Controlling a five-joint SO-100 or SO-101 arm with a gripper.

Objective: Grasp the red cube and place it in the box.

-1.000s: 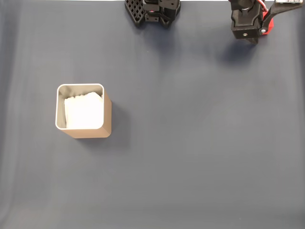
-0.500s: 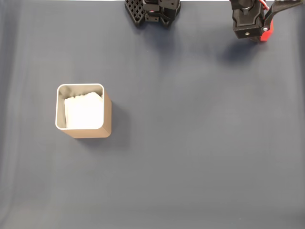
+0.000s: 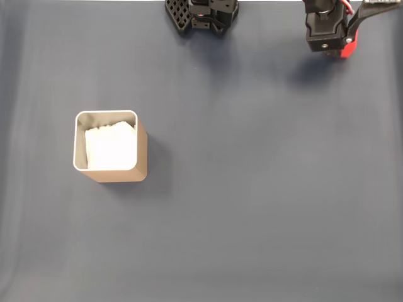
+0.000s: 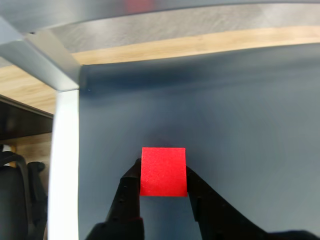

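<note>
At the upper right of the fixed view, the hand (image 3: 340, 49) hangs over the dark blue tabletop (image 3: 264, 189), seen from above as a black housing with red wires at the frame's top edge. A sliver of the red cube (image 3: 345, 48) pokes out at the housing's lower right, so the cube sits at the hand's tip rather than on the surface; a soft shadow below and left of it suggests the hand is raised. The box (image 3: 139, 157) stands in the left middle of the frame, open side up with its white lining showing, well apart from the hand. The black arm base (image 3: 201, 14) sits at top centre.

In the wrist view, the cube (image 4: 163, 171) fills the lower centre, squarely between two black fingers (image 4: 131, 192) that press its left and right faces. The hand (image 4: 162, 187) is clamped on the cube, gripping it across flat opposite sides, which I judge a steady hold for carrying. Beyond it the tabletop (image 4: 240, 115) runs to a wooden edge (image 4: 200, 44) at the top, with a pale frame post (image 4: 64, 165) at the left.

The lift looks done; the carry toward the box remains.
</note>
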